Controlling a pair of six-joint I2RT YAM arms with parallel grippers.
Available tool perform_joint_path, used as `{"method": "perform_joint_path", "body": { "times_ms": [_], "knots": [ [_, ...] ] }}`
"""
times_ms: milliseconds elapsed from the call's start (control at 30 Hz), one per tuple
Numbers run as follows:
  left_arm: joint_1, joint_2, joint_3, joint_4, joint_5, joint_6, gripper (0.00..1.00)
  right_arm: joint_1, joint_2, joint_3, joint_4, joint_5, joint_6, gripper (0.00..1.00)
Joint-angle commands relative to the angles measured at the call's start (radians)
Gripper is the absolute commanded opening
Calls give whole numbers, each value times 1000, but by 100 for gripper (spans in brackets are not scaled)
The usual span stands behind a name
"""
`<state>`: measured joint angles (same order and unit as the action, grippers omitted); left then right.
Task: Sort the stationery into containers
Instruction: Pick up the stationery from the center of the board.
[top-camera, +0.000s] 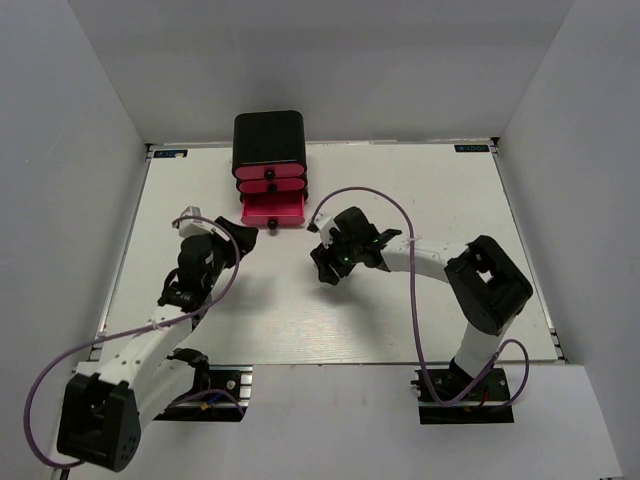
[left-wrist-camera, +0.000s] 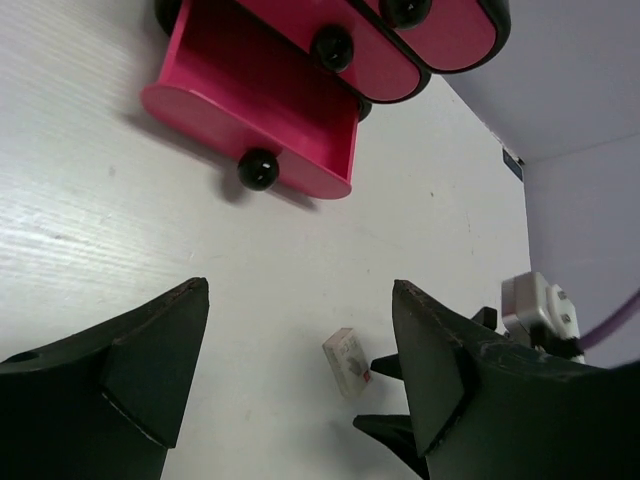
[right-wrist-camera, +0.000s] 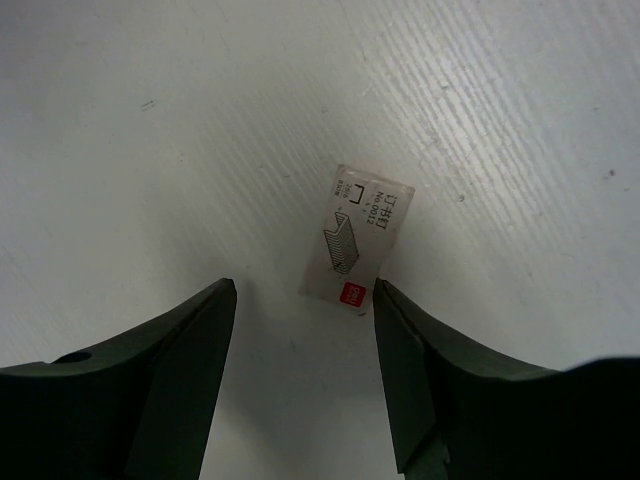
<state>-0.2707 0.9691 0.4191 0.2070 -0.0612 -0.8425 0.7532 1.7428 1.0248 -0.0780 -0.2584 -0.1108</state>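
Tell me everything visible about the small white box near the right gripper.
The small white box is a flat rectangular pack, cardboard-looking, printed with a staple-strip drawing, dark text and a red corner mark. It lies flat and askew on the white table, just ahead of the fingertips of the open right gripper, ungripped.

The cabinet (top-camera: 268, 140) stands at the far side of the bench (top-camera: 420, 190), left of the middle. Its lowest drawer (top-camera: 272, 210) sticks out toward the arms. Nearer and to the right of it a small box (right-wrist-camera: 358, 245) lies flat on the bench, just ahead of the right hand (right-wrist-camera: 304, 287). The left hand (left-wrist-camera: 300, 290) is to the left of the box.
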Motion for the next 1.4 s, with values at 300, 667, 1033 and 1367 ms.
{"method": "perform_joint_path", "body": {
  "times_ms": [300, 667, 1033, 1367],
  "knots": [
    [-2, -429, -85, -404, -117, -21, 85, 58, 72, -23, 119, 222, 10, 51],
    [-2, -535, -94, -506, -126, -53, 85, 86, 115, -13, 136, 269, -35, 34],
    [-2, -535, -132, -486, -83, -84, 85, 28, 61, 262, 49, -165, -540, 0],
    [-2, -526, -151, -408, -54, -128, 85, -3, 359, 682, -54, -102, -814, 0]
  ]
}}
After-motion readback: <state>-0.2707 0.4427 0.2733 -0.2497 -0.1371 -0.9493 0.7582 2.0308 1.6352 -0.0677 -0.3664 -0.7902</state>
